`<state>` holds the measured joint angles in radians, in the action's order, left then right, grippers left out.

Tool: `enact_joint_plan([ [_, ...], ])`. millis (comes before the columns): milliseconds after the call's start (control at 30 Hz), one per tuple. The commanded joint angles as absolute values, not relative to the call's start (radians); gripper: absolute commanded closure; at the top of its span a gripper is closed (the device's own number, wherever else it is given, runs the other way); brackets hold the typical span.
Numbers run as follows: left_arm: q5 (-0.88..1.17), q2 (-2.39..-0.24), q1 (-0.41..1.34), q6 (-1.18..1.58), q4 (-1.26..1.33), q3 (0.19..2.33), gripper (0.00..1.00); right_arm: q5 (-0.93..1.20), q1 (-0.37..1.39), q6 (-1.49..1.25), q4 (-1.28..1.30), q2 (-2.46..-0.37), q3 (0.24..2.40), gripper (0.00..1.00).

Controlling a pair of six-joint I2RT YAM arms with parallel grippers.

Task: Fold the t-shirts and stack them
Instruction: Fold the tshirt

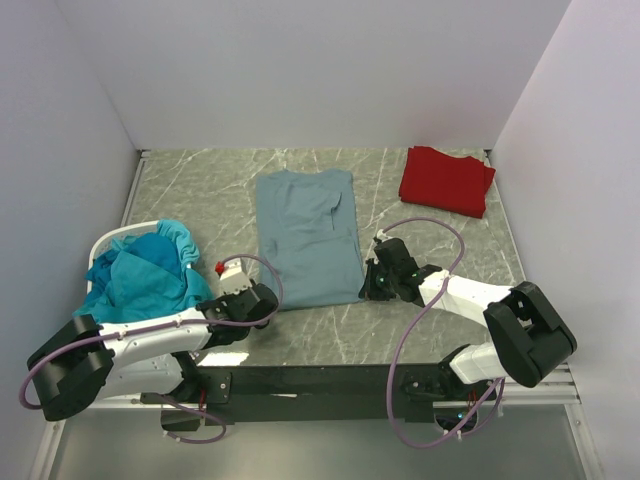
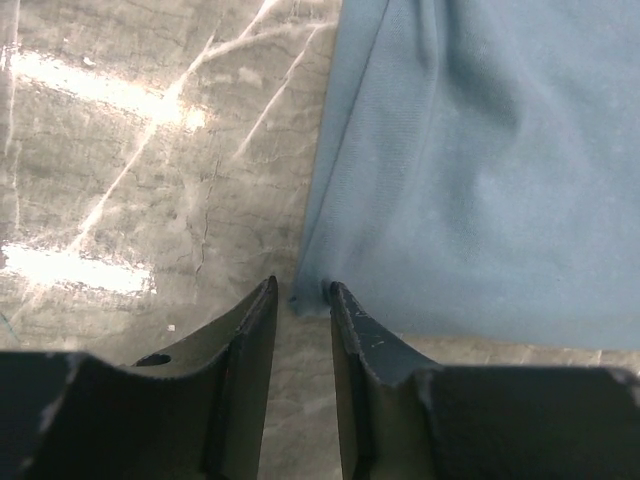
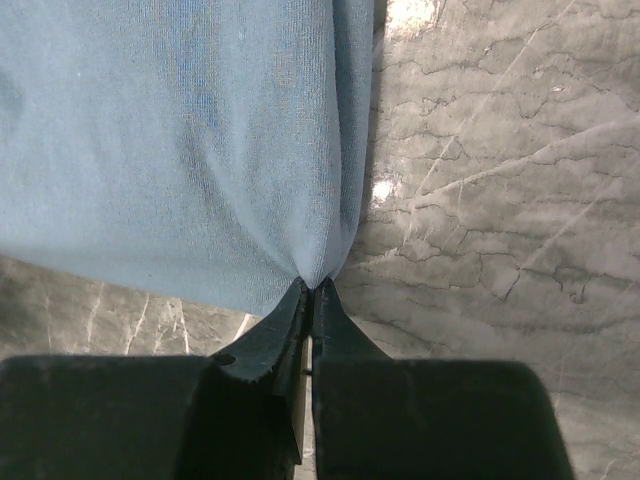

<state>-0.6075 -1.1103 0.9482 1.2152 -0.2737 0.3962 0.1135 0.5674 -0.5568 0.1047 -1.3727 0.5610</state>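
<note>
A grey-blue t-shirt lies flat in the middle of the table, folded to a long strip. My left gripper is open at its near left corner. In the left wrist view the gripper has that corner of the shirt just between the fingertips, which stand a little apart. My right gripper is at the near right corner. In the right wrist view the gripper is shut on the pinched corner of the shirt. A folded red t-shirt lies at the back right.
A white basket at the left holds crumpled teal shirts, close to my left arm. The marble table is walled at the back and on both sides. A cable loops over the right arm.
</note>
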Motion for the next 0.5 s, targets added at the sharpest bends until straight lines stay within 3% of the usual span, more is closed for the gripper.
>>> enact_joint_plan([
  [0, -0.620, -1.112, 0.957, 1.223, -0.304, 0.387, 0.67, 0.081, 0.575, -0.549, 0.124, -1.365, 0.554, 1.00],
  [200, -0.597, -1.131, 0.966, 1.198, -0.281, 0.388, 0.73, 0.078, 0.577, -0.552, 0.123, -1.359, 0.549, 1.00],
  [300, -0.571, -1.143, 0.969, 1.180, -0.241, 0.382, 0.83, 0.083, 0.580, -0.552, 0.123, -1.353, 0.548, 1.00],
  [367, -0.540, -1.146, 0.973, 1.169, -0.209, 0.364, 0.99, 0.084, 0.584, -0.552, 0.124, -1.347, 0.546, 1.00],
  [467, -0.540, -1.125, 0.983, 1.175, -0.189, 0.348, 1.00, 0.086, 0.592, -0.554, 0.135, -1.319, 0.543, 1.00],
])
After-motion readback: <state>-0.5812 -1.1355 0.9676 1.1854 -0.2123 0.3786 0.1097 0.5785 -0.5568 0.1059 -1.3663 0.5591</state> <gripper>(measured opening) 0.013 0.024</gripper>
